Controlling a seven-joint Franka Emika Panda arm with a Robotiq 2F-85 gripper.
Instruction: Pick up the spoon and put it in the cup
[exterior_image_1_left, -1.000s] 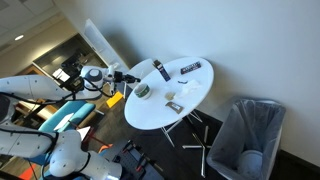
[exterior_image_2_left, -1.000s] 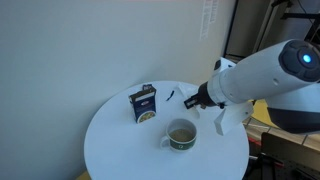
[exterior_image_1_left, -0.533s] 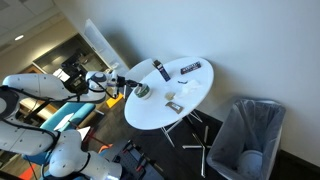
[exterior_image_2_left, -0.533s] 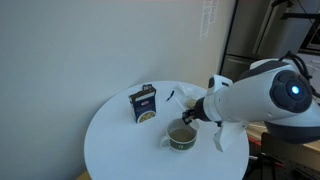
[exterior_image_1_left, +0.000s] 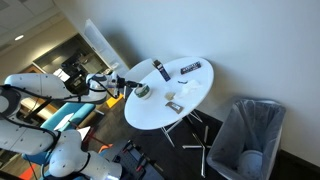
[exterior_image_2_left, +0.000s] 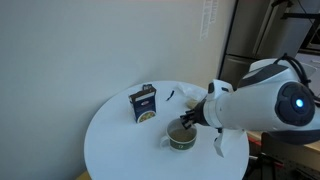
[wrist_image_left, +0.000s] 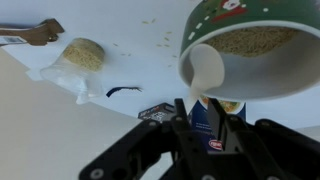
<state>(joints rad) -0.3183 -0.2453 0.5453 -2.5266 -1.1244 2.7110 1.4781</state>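
Observation:
The small olive-green cup (exterior_image_2_left: 181, 137) stands on the round white table (exterior_image_2_left: 112, 140); it also shows in an exterior view (exterior_image_1_left: 143, 91) and fills the upper right of the wrist view (wrist_image_left: 262, 45). My gripper (exterior_image_2_left: 190, 120) hangs just above the cup's rim on its right side, and shows at the table's left edge in an exterior view (exterior_image_1_left: 131, 85). In the wrist view its fingers (wrist_image_left: 201, 112) are close together on a pale spoon (wrist_image_left: 204, 70), whose bowl lies over the cup's rim.
A blue box (exterior_image_2_left: 145, 104) stands upright behind the cup. A clear plastic bag of small grains (wrist_image_left: 80, 55) and a brown object (wrist_image_left: 30, 33) lie on the table. Two dark flat items (exterior_image_1_left: 160, 70) lie at the far side. A bin (exterior_image_1_left: 247, 135) stands on the floor.
My gripper has moved down a little beside the cup, and now hangs at its rim. The cup and box have not moved.

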